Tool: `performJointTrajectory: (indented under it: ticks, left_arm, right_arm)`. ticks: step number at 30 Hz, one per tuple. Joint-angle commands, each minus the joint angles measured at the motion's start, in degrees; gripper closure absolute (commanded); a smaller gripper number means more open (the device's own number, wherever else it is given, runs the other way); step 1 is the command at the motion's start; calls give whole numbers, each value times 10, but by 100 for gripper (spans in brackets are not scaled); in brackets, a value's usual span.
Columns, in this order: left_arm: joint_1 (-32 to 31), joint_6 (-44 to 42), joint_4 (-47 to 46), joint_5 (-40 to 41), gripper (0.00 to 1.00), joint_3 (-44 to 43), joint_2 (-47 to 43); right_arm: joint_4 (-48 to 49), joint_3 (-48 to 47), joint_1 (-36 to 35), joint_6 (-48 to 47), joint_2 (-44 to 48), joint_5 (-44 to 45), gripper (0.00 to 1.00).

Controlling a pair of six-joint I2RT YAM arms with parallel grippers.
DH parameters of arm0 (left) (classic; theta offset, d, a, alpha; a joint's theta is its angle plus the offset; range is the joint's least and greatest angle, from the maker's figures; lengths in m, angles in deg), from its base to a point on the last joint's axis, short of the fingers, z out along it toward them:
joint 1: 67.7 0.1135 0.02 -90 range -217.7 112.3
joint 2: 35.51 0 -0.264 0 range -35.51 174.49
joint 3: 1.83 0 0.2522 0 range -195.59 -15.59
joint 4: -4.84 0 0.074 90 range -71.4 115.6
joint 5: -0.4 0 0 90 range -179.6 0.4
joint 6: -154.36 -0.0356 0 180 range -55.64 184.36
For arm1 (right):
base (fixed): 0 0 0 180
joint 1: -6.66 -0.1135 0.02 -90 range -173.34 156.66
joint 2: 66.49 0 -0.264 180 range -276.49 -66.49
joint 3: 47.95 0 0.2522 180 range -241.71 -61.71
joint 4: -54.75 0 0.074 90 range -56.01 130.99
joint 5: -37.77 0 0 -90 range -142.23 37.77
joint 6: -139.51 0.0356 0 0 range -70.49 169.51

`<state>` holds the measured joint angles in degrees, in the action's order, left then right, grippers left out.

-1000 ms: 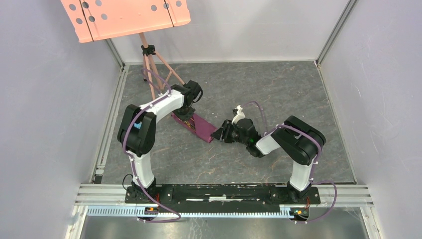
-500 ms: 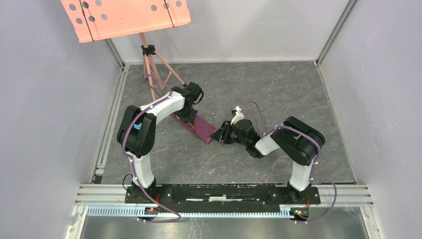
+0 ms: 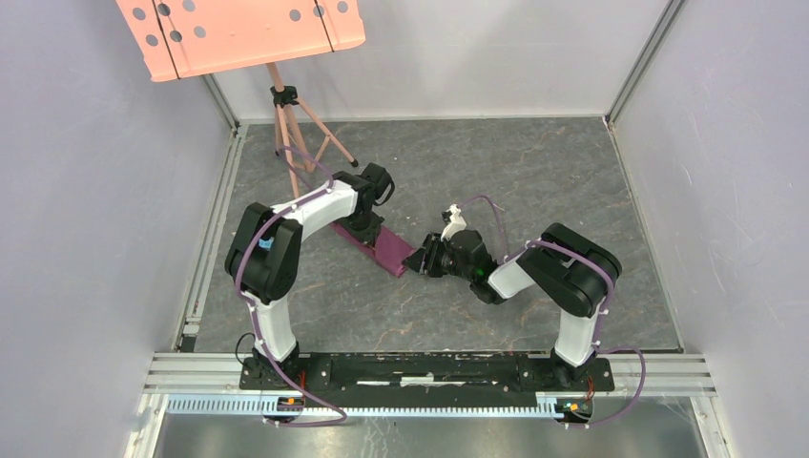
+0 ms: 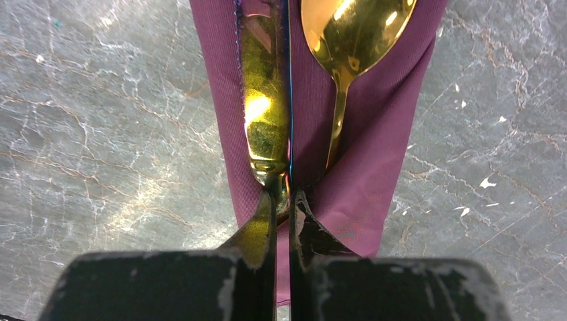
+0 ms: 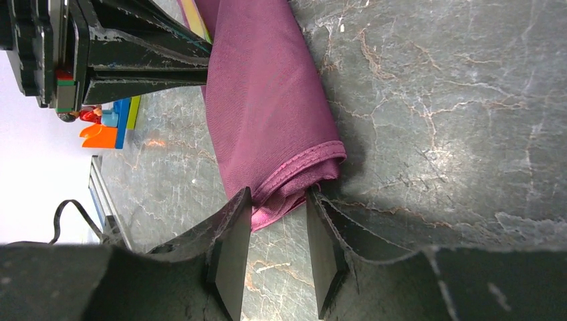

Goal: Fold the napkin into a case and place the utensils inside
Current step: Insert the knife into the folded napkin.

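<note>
Marble tabletop (image 3: 534, 172): left jaws clenched on knife (image 4: 264, 100); right jaws apparently grasping case (image 5: 267, 114) corner.

Colours only, for your record. Case (image 4: 374, 160): plum-purple, faint sheen, pinker along the hem. Spoon (image 4: 348, 40): bright gold, at 1 o'clock in your left wrist view. Knife (image 4: 265, 107): gold-green with a blue-violet iridescent edge, at 12. Table (image 3: 534, 181): dark grey, pale marbled veining, white specks. Blocks (image 5: 107, 127): blue, orange, yellow-green, at 9 in your right wrist view. Music stand (image 3: 238, 33): salmon pink, at 11 overhead.
</note>
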<state>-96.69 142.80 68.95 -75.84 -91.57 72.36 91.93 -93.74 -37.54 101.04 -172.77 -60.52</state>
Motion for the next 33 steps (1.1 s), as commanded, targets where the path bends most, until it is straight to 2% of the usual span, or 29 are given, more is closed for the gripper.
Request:
performJointTrajectory:
  ticks: [1, 8, 12, 13, 22, 24, 30, 33]
  left_arm:
    - [-9, 35, -9, -22, 98, 0, -18]
    - [-9, 31, -16, -36, 97, 6, -25]
    - [-9, 37, -16, -33, 72, 10, -46]
    - [-9, 37, -16, -32, 70, 12, -54]
    - [-9, 26, -12, -1, 31, 21, -126]
    - [-9, 4, -12, 1, 27, 20, -146]
    - [-9, -102, -58, -2, 13, 37, -246]
    - [-10, -192, -107, -33, 5, 60, -317]
  right_arm:
    - [-20, -4, -6, -17, -20, 13, 58]
    - [-21, -3, -6, -20, -21, 14, 58]
    - [-21, -6, -6, -20, -27, 10, 58]
    - [-22, -6, -6, -20, -27, 10, 58]
    - [-24, -9, -6, -25, -26, 8, 58]
    - [-33, -11, -6, -39, -18, 6, 54]
    - [-113, 1, -6, -83, 54, 19, 28]
    - [-177, 9, -6, -118, 120, 13, 14]
